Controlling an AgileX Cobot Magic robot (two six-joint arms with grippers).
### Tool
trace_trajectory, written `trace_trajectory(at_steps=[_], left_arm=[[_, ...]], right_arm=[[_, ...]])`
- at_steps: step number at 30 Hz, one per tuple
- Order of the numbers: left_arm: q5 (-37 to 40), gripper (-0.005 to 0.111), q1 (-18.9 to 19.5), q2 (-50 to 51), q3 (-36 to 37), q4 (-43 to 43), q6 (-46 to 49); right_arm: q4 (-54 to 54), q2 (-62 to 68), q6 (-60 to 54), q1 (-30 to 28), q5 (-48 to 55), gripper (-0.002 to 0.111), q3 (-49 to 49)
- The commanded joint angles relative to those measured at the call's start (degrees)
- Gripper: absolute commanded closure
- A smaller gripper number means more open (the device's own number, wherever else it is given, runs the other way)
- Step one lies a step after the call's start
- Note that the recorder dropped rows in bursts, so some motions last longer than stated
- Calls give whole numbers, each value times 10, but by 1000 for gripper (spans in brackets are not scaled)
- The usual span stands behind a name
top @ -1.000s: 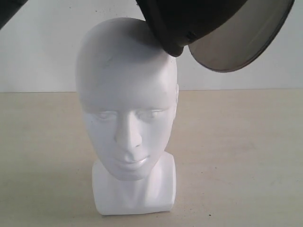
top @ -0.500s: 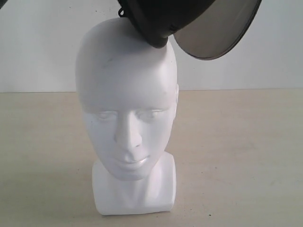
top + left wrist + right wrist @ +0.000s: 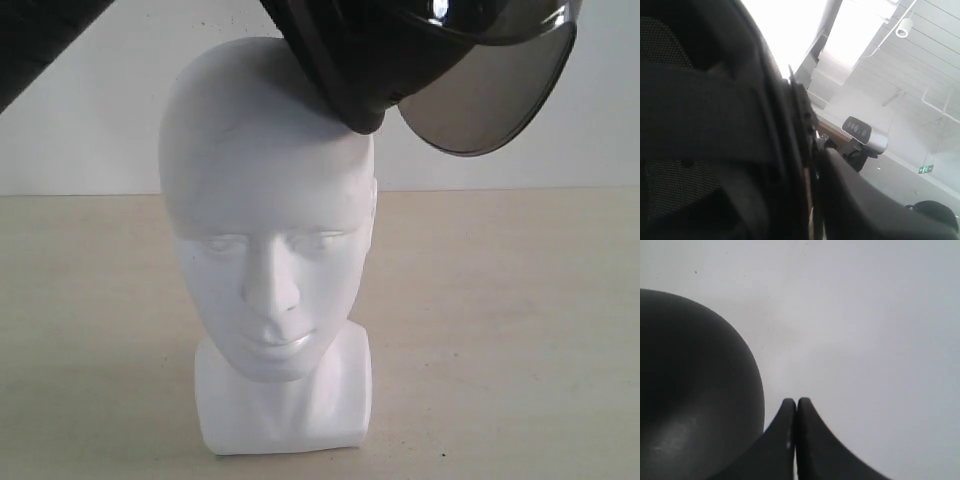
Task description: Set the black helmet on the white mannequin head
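Helmet: the matte black open-face helmet (image 3: pixel 360 50) hangs tilted in the air. Its lower rim is touching or just off one side of the crown, and it is not seated.
Head: the glossy white plastic mannequin head (image 3: pixel 265 200) stands upright on its squarish base on the pale table (image 3: pixel 520 340), face towards the exterior camera.
Visor: the curved smoky tinted visor (image 3: pixel 490 100) juts out sideways, clear of the head.
Left fingers: the left gripper (image 3: pixel 810 165) is clamped narrow on the helmet's rim, with the padded mesh lining (image 3: pixel 675 185) on its inner side. It seems to carry the whole load.
Right fingers: the right gripper (image 3: pixel 796 412) is pressed together on nothing, just beside the rounded shell.
Handling, helmet: I'd judge it stiff, bulky and fairly weighty. Held by one edge, it will want to swing. The smooth dome offers no purchase, so the padded rim is the sound hold. The visor pivots, so it is best avoided.
Handling, head: it looks slick, light and top-heavy, and a sideways shove from the rim could tip it.
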Motion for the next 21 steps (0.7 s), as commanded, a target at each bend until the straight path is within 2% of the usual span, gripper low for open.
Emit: trace_trajectory(at_steps=[1,5,12,21], left_arm=[[-19,102,2,-3,0,-5,13],[-19,102,2,-3,12,-5,25],[-19,102,2,-3,44,-11,41],[-19,102,13,-4,44,-11,56]], right_arm=[[1,6,-9,0,25,108,-6],[43,19,-62,0,67,108,-16],[136,20,-131,0,76,108,-21],[272,42,-226,0,88,108,-21]])
